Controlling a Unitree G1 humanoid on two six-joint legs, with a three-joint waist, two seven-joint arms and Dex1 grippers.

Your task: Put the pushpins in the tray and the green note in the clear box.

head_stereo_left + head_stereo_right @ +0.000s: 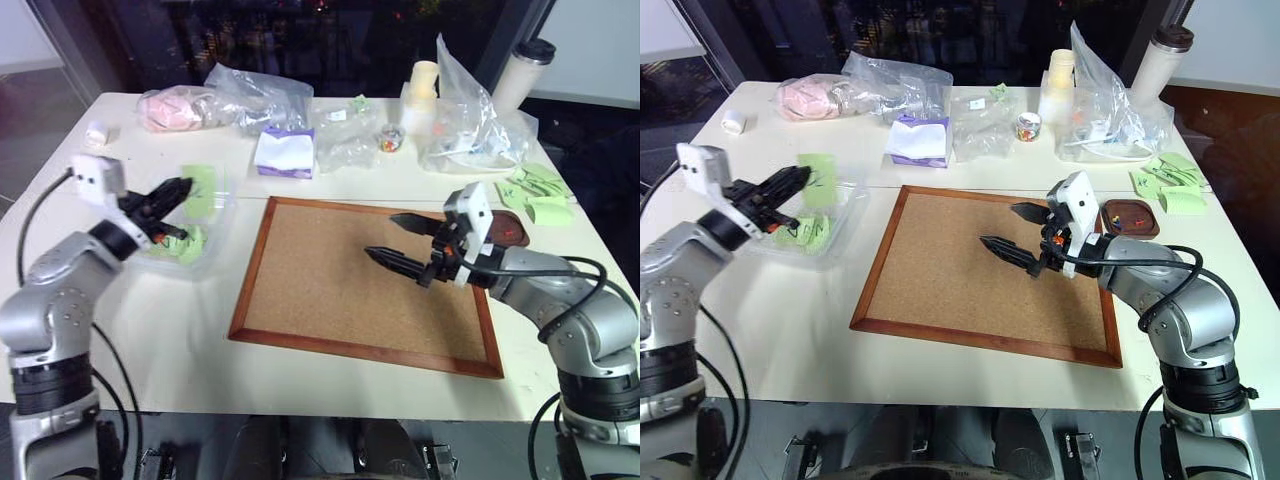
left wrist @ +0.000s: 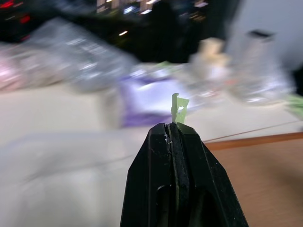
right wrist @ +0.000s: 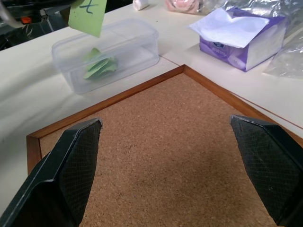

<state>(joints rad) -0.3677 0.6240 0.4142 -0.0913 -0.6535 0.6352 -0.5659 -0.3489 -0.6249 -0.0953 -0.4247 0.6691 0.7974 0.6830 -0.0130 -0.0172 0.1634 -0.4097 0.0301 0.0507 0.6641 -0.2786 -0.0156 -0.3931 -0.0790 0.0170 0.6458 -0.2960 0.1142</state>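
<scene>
status — i judge the task nearly done. left gripper point(image 1: 800, 180) clamped on the green note point(image 3: 88, 17), held above the clear box point(image 3: 137, 35); release is what remains. right gripper point(image 1: 398, 243) spread wide, empty, over the corkboard point(image 1: 330, 290). contents — clear box: crumpled green slips point(image 3: 99, 67). tray point(image 1: 1130, 218): pushpins point(image 1: 1124, 214), red among them. corkboard: bare, no pins that i can see.

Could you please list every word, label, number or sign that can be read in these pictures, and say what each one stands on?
No printed word, brand or number can be read.
Green note, held by the left gripper above the clear box: a dark handwritten mark that reads as the letter "t".
Green slips at the table's far right: scribbled lines, too small to read.
Purple tissue box: faint print, too blurred to read.
Small label on a plastic bag: too small.
</scene>
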